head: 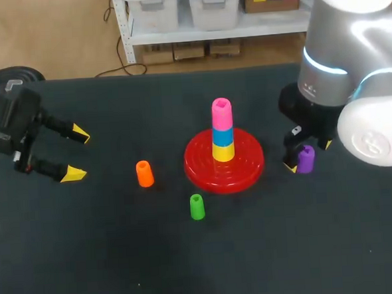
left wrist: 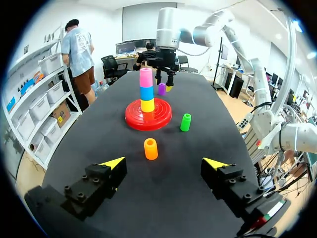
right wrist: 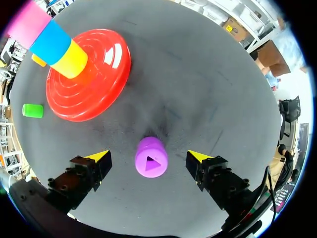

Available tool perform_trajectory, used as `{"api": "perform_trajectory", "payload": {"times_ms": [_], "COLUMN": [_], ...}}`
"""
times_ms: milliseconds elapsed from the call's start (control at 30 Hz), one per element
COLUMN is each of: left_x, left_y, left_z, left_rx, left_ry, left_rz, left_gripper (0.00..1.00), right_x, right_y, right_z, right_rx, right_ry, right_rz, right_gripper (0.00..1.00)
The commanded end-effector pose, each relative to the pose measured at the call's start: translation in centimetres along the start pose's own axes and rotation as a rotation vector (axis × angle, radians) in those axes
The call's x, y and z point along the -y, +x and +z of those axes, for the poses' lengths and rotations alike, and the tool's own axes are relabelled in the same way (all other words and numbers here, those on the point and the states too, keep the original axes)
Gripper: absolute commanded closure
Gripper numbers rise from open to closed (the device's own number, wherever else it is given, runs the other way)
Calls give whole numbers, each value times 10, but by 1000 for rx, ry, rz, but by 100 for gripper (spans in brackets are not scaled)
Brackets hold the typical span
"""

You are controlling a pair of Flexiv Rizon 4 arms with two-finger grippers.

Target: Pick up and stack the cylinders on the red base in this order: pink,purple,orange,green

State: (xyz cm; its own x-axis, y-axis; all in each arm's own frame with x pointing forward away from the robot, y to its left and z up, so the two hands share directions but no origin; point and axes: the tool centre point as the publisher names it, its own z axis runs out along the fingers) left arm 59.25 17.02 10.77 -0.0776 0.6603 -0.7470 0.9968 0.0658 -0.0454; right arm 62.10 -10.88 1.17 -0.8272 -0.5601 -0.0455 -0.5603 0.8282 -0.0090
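Observation:
The red base (head: pixel 247 162) (left wrist: pixel 161 115) (right wrist: pixel 101 74) holds a stack of yellow, blue and pink cylinders, the pink cylinder (head: pixel 221 113) (left wrist: pixel 145 78) (right wrist: pixel 27 24) on top. A purple cylinder (head: pixel 306 159) (left wrist: pixel 162 89) (right wrist: pixel 151 156) stands upright right of the base, between the open fingers of my right gripper (head: pixel 307 155) (right wrist: pixel 148 157), untouched by them. An orange cylinder (head: pixel 144 173) (left wrist: pixel 150 148) and a green cylinder (head: pixel 197 207) (left wrist: pixel 185 122) (right wrist: pixel 32 110) stand on the table left of and in front of the base. My left gripper (head: pixel 76 153) (left wrist: pixel 166 163) hangs open at the far left, empty.
The dark table (head: pixel 109 259) has free surface in front and on the left between my left gripper and the orange cylinder. The right arm's large wrist housing (head: pixel 351 77) hangs over the right side of the table.

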Motion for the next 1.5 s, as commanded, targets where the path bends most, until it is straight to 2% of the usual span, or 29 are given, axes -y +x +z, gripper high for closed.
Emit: {"api": "perform_trajectory", "payload": {"times_ms": [33,100,133,167,200,233,1033,1267,1500], "left_x": [0,0,0,0,0,0,0,0,0], "left_y": [1,1,1,1,1,1,1,1,1], "left_z": [0,0,0,0,0,0,0,0,0], "left_rx": [2,2,2,2,2,2,2,2,2], "left_ry": [1,1,1,1,1,1,1,1,1], "left_rz": [2,2,2,2,2,2,2,2,2], "left_gripper": [0,0,0,0,0,0,0,0,0], "right_x": [-1,-2,-2,-2,-2,-2,-6,-12,-15], "right_y": [0,0,1,1,1,1,3,-6,-21], "right_z": [1,1,1,2,2,2,-4,-31,-83], "right_rx": [-2,-1,-1,-1,-1,0,11,19,65], "right_ry": [2,-2,-2,-3,1,2,-1,70,112], "right_rz": [3,0,1,1,3,3,-24,-82,-123], "right_gripper": [0,0,25,56,97,100,100,100,100]}}
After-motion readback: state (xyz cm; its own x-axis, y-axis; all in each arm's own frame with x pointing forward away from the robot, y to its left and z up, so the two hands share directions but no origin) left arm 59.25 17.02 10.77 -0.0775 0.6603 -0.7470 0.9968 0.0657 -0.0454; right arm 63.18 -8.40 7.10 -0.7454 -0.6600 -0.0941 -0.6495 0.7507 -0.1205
